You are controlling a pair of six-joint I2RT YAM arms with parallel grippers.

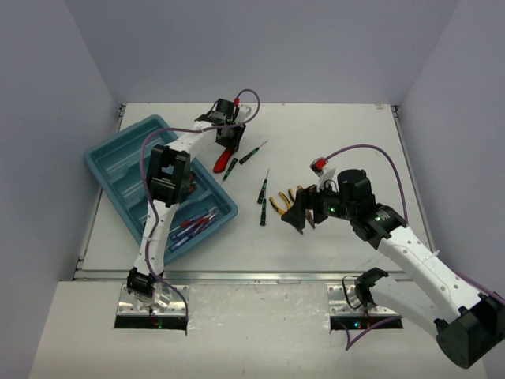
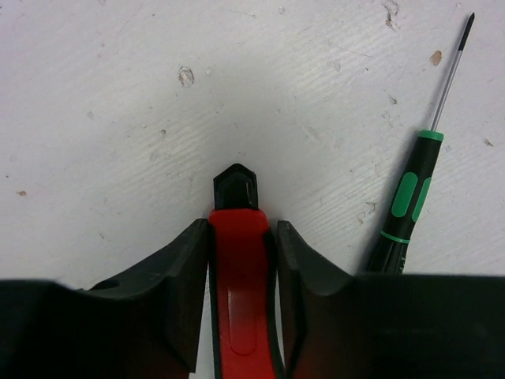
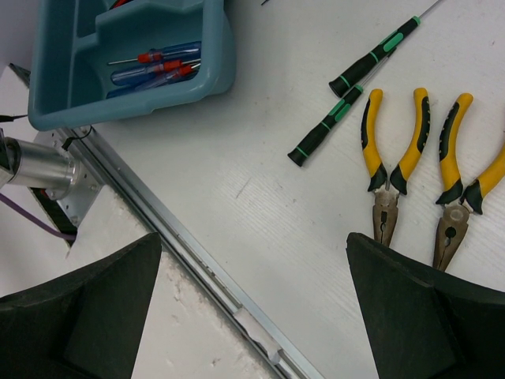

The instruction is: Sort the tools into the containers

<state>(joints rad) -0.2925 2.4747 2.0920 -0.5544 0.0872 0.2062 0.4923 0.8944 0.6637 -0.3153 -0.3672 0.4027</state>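
Observation:
My left gripper reaches to the far middle of the table and is shut on a red-handled cutter. In the left wrist view its fingers press both sides of the red handle, low over the table. My right gripper is open and empty, beside the yellow-handled pliers. Two such pliers lie just ahead of its jaws. The teal-blue tray stands at the left with blue-handled screwdrivers in its near compartment, also seen from the right wrist.
Thin black-green screwdrivers lie loose mid-table; one lies just right of the left gripper. The table's metal front rail runs along the near edge. White walls close in the back and sides.

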